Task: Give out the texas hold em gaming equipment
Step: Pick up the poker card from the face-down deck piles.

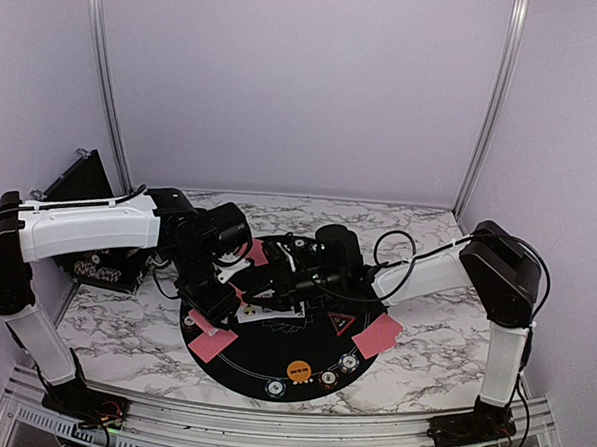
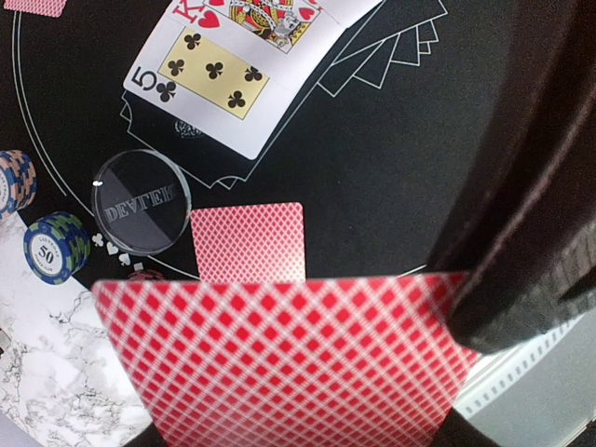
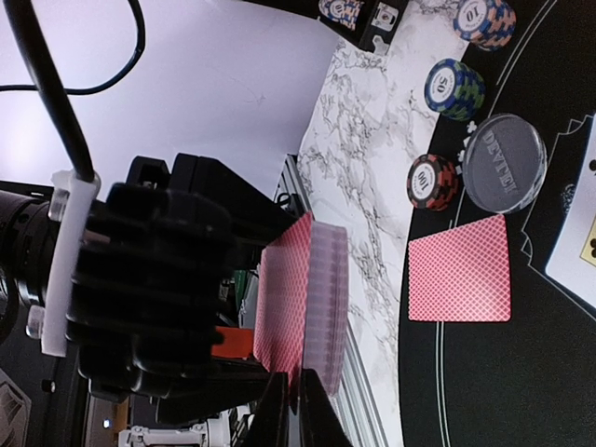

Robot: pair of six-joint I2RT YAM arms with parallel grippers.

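Hovering over a black mat [image 1: 272, 350] and marble table [image 1: 123, 324], lilac walls [image 1: 306, 84] behind, left fingers [image 2: 521, 279] clamp cards [image 2: 289, 363], right fingers [image 3: 277, 414] pinched together.

- The red lattice-backed deck of playing cards [image 2: 289, 363] filled the left wrist view's foreground out of focus, and the bottom edge cut off its lower part.
- The top edge cropped a face-up king card [image 2: 265, 17], and the left edge cropped an orange-and-blue striped chip stack [image 2: 9, 182].
- Only the tips of the right gripper [image 3: 293, 386] showed at its view's bottom edge. Whether they pinched a card was unclear.
- From above, the arms hid the middle of the round black mat [image 1: 261, 360].
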